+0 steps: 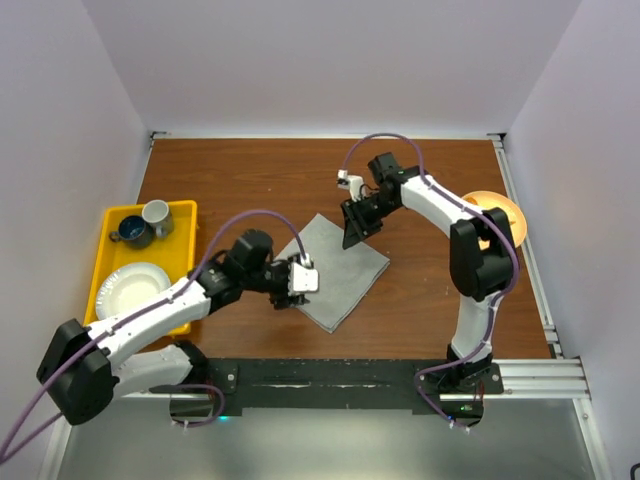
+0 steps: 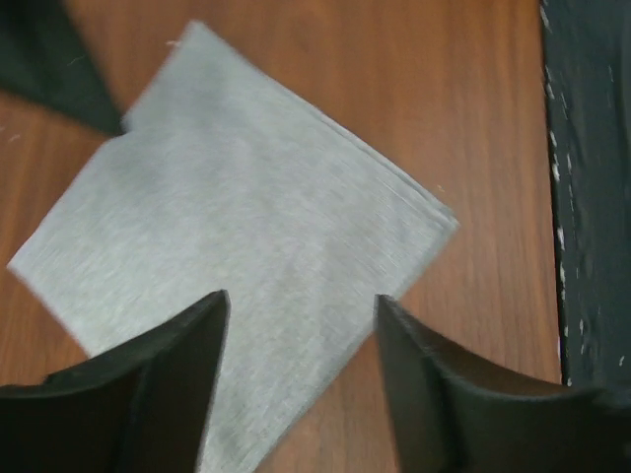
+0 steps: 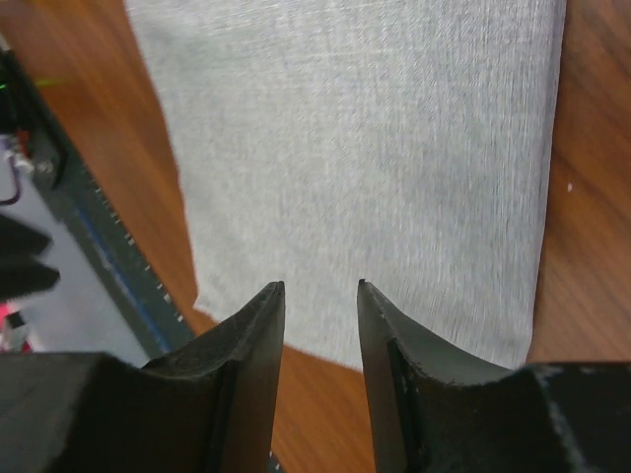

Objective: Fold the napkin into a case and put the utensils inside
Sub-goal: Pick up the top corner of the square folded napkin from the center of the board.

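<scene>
Dark fingers [image 2: 148, 394] of the left gripper [image 2: 301, 301] fill the foot of its own wrist view. Its jaws stand well apart, with flat cloth and bare wood showing in the gap. The napkin [image 2: 246, 217] lies flat on the wooden surface [image 2: 414, 79], spreading forward from this gripper, and its near corner runs in between the jaws.

The right gripper [image 3: 317, 286] sits at the opposite edge. Its jaws are also parted, though narrowly, with the tips over the cloth's near border and no fold raised between them. I judge that neither gripper is grasping anything yet.

From the right gripper the cloth runs straight ahead and looks longer away than across. From the top, though, it looks roughly square, with no clear long axis. Each arm is about equally close to its own edge, so the coming fold likely depends on both pinching opposite sides.

The left wrist view shows doubled layers along the napkin's right-hand edge, and a black finger [image 2: 49, 59] of the other gripper touching its far-left side. Only the top view shows both grippers facing each other across the cloth. No copper utensils can be made out in any view.
</scene>
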Motion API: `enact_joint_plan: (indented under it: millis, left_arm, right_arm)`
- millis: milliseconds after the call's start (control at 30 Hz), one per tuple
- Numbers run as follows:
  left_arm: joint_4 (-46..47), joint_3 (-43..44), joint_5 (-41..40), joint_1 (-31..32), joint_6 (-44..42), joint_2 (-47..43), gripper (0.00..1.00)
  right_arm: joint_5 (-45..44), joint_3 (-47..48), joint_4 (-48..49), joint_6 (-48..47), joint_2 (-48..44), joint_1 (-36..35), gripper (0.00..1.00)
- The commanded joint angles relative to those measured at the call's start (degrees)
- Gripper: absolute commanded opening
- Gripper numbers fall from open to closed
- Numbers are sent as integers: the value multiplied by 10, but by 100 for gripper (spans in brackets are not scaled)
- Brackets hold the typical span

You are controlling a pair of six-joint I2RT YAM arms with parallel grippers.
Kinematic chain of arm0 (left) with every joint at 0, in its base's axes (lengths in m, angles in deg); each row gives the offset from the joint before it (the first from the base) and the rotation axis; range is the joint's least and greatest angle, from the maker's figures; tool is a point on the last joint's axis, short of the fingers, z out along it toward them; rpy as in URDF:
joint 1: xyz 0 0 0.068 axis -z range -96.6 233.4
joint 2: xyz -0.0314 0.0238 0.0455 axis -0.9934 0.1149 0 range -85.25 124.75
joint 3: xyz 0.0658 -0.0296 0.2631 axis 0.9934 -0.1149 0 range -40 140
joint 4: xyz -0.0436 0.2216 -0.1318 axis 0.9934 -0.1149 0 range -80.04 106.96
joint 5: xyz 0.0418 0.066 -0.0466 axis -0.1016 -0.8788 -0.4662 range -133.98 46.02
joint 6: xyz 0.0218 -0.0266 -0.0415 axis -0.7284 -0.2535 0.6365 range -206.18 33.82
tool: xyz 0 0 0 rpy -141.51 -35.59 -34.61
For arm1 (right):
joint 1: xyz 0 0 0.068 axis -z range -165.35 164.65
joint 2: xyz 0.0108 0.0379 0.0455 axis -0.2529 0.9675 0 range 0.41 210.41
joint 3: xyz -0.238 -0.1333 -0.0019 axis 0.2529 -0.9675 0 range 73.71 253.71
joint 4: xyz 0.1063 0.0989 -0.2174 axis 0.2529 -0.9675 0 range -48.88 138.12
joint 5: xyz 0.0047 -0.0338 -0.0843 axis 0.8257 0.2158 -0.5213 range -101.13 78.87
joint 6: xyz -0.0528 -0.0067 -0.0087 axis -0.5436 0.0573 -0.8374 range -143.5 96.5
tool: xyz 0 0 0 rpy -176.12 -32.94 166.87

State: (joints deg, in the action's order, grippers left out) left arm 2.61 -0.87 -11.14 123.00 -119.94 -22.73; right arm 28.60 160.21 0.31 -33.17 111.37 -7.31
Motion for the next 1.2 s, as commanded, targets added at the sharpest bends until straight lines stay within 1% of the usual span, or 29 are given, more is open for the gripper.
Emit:
enact_joint_plan:
  millis: [0, 33, 67, 133, 200, 300, 367, 567, 667, 867, 1067, 1167]
  left_arm:
    - [46, -41, -67, 90, -96, 30, 51]
    - [60, -49, -87, 106, -92, 39, 43]
    - [88, -53, -96, 130, -87, 55, 40]
    - [113, -68, -103, 146, -79, 62, 37]
    - [135, -77, -110, 174, -79, 66, 36]
    - [135, -85, -125, 207, -67, 81, 36]
    - [171, -93, -133, 223, -62, 92, 36]
    - [201, -95, -143, 239, -46, 112, 37]
    - [204, -91, -147, 244, -47, 128, 39]
    - [203, -84, -146, 244, -46, 153, 40]
    - [220, -75, -149, 244, -33, 174, 37]
    - [220, -68, -149, 245, -30, 178, 33]
  right_arm:
    - [-68, -28, 114, 53, 22, -21, 38]
    - [-69, -33, 119, 54, 26, -25, 37]
    - [-71, -40, 124, 55, 29, -26, 37]
    - [-76, -60, 130, 56, 32, -29, 36]
    - [-82, -78, 136, 55, 30, -29, 36]
    - [-83, -96, 144, 59, 27, -31, 35]
    - [-83, -107, 153, 62, 22, -30, 36]
    - [-80, -119, 159, 65, 23, -33, 35]
    - [-76, -121, 156, 64, 24, -32, 35]
    - [-76, -126, 159, 65, 24, -32, 36]
    - [-75, -134, 159, 62, 22, -32, 36]
    - [-74, -138, 160, 61, 22, -33, 36]
